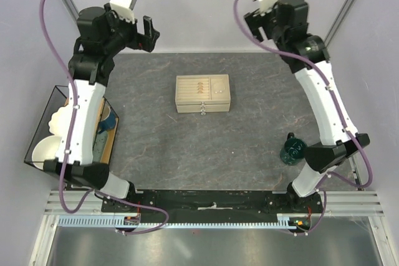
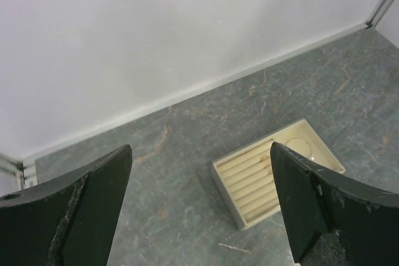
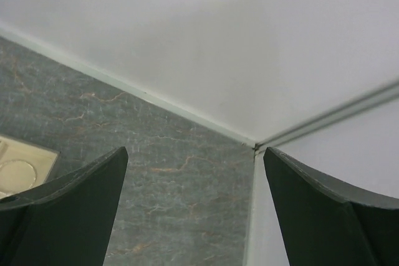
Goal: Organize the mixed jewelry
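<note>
Dark fingers of the left pincer [image 2: 201, 154] frame its wrist view, spread wide with nothing between them. The right pincer [image 3: 196, 152] is likewise spread and empty. Both arms are held high near the back wall, well apart from the beige box [image 1: 202, 93] at the middle of the tabletop [image 1: 156, 147]. Inside the box lies the mixed jewelry: small gold rings [image 1: 199, 85] sit in the slotted left compartment, and a thin silver hoop [image 2: 300, 149] lies in the plain right compartment. No loose piece can be made out on the tabletop, though pieces this small could escape the overhead view. A green glass vessel [image 1: 292, 149] stands beside the right arm's base. Judged stage: sorting is at or near its end. Next move, if any: check the vessel for leftover pieces, which would call for a fine pinch from above.
</note>
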